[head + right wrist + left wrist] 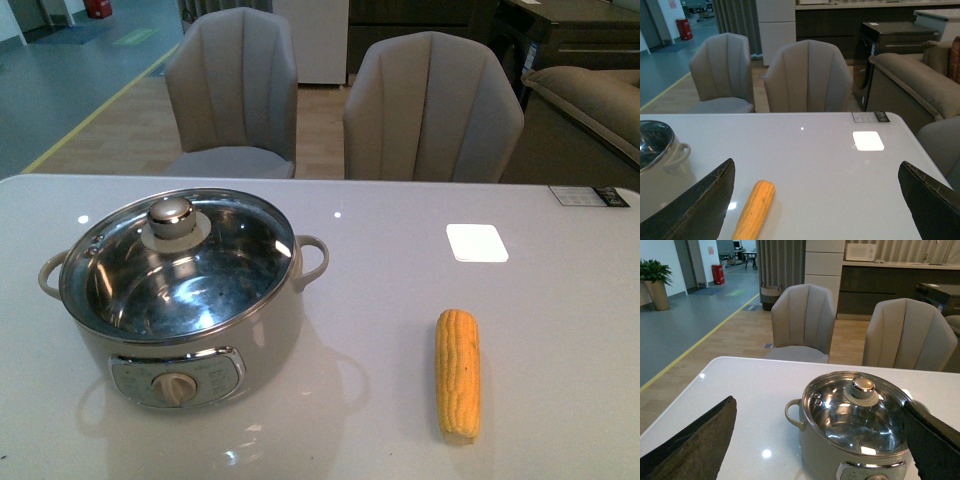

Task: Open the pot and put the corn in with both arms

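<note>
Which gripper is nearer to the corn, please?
Right. The right gripper has the corn close ahead; the left gripper sits by the pot, corn outside its view.

The left tool is spread wide. Its two dark fingers frame the scene with a broad gap between them. Just ahead of the tool, mostly within that gap, the pot stands on a glossy white desk. The pot sits close to one finger, which hides part of its rim, and well apart from the other. The steel-rimmed glass lid lies closed on the pot, its round knob on top. One loop handle points toward the farther finger. A sliver of the silver panel faces the tool. Beyond the desk stand two beige padded chairs on a wood floor, with a potted plant far off.
</note>
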You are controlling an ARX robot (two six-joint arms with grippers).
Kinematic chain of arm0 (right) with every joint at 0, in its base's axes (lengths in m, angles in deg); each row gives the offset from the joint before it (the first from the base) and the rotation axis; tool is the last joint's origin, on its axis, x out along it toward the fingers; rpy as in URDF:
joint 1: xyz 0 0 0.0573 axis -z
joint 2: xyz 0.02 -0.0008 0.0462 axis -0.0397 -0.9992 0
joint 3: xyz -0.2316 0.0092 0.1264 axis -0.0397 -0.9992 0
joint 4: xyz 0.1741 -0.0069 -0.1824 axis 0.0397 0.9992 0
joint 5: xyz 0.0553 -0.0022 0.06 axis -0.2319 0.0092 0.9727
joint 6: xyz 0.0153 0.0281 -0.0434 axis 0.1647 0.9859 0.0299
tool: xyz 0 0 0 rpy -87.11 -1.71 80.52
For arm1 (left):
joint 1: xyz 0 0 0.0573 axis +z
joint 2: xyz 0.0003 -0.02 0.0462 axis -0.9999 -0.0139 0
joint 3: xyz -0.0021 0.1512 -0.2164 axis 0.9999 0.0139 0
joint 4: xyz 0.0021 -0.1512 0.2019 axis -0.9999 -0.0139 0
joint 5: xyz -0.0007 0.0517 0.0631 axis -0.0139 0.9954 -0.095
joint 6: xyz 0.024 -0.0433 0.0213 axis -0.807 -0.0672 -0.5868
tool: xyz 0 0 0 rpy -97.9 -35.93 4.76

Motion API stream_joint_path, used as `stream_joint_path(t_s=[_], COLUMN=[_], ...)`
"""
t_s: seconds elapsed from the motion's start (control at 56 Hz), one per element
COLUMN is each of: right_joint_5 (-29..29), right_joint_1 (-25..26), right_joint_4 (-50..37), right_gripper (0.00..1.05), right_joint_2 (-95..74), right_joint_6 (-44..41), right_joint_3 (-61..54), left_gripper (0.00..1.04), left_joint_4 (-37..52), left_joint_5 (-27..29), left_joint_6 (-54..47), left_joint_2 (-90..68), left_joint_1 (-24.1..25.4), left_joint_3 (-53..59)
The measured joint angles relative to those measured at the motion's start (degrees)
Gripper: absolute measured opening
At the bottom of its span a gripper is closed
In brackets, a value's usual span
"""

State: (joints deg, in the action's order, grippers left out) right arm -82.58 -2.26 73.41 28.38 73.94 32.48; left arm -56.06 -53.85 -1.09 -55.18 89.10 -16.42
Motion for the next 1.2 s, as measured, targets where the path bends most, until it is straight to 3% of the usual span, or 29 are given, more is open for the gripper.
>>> stream_joint_path(t_s=[0.661,0.715,0.768,0.84,0.911,1.019,1.197], right_joint_5=[0.0,0.0,-0.1,0.0,0.0,0.0,0.0], right_joint_1=[0.0,0.0,0.0,0.0,0.0,0.0,0.0], right_joint_4=[0.0,0.0,0.0,0.0,0.0,0.0,0.0], right_gripper=[0.96,0.96,0.96,0.96,0.96,0.96,0.96], right_joint_2=[0.0,0.0,0.0,0.0,0.0,0.0,0.0], right_joint_6=[0.0,0.0,0.0,0.0,0.0,0.0,0.0], right_joint_3=[0.0,0.0,0.0,0.0,0.0,0.0,0.0], left_gripper=[0.98,0.98,0.98,0.98,0.98,0.98,0.98], left_joint_4=[0.0,-3.9,-11.4,-12.2,-7.5,3.2,29.0], left_joint_5=[0.0,5.8,16.5,21.3,22.3,19.1,11.9], left_joint_6=[0.0,2.6,7.9,11.9,14.6,14.8,12.0], left_joint_2=[0.0,-1.7,-7.7,-12.5,-18.5,-28.3,-55.8], left_joint_1=[0.0,-1.7,-5.1,-6.4,-7.2,-5.8,-3.5], left_joint_3=[0.0,-1.3,-4.5,-5.4,-6.5,-8.1,-13.4])
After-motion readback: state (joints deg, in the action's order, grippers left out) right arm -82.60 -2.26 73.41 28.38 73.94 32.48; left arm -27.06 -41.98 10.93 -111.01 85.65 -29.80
